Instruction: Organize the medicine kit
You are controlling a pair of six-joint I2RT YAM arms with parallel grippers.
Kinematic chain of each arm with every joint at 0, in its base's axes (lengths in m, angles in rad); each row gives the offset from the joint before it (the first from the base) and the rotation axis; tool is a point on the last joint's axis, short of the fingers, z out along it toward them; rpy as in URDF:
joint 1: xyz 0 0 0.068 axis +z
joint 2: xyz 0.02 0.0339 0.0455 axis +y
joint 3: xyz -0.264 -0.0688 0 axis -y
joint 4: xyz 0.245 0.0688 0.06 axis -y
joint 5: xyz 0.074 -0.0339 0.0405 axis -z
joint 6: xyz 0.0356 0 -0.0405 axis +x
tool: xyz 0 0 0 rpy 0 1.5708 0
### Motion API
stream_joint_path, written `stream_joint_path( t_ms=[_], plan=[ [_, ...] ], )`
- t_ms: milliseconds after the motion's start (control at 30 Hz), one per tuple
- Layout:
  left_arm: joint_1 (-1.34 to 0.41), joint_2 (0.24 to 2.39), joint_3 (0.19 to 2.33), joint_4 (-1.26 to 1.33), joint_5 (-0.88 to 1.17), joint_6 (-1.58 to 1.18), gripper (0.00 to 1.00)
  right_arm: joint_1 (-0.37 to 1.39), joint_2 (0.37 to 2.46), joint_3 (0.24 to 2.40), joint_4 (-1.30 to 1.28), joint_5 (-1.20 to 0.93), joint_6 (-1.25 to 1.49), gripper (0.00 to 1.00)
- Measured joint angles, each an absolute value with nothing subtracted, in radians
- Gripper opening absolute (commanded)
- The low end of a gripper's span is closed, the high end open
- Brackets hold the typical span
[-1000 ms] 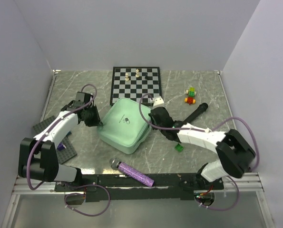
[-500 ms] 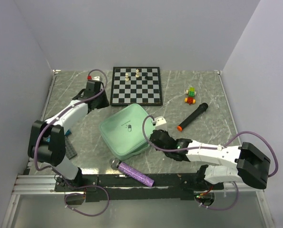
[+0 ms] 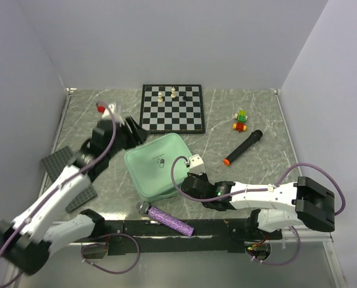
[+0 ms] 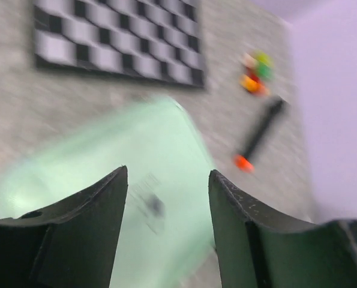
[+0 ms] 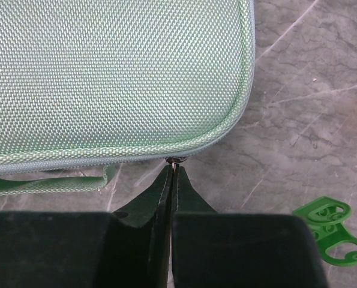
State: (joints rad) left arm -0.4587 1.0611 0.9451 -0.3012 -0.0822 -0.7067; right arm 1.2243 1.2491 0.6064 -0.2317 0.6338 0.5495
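A grey table (image 3: 259, 114) with a marble pattern stands in soft, even light, with plain pale walls close around it: back wall (image 3: 166, 42), left wall (image 3: 13, 90), right wall (image 3: 331, 84).

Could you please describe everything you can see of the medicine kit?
The medicine kit is a mint-green, rounded-square soft case of woven fabric, with a dark pill logo on its lid. It lies closed on the table, near the chessboard. The right gripper is shut on its zip pull.
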Motion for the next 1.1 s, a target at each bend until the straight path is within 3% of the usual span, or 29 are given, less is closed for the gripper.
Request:
stream_joint_path(
  t_ms=[167,400,633,900,1100],
  plan=[
    [-0.763,0.875,0.802,-0.363,-0.132,-0.9,0.6,1.225,1.243,0.605,-0.231,0.635,0.549,0.0],
    [-1.068,0.922,0.75,-0.554,-0.223,-1.083,0.51,1.226,1.239,0.602,-0.229,0.636,0.542,0.0],
    [-1.119,1.089,0.81,-0.613,-0.209,-1.082,0.41,1.226,1.239,0.602,-0.229,0.635,0.542,0.0],
    [-1.121,1.126,0.766,-0.608,-0.169,-1.067,0.41,1.226,1.235,0.593,-0.217,0.632,0.53,0.0],
    [-0.956,1.134,0.694,-0.551,-0.08,-1.05,0.42,1.227,1.234,0.593,-0.18,0.598,0.511,0.0]
  ],
)
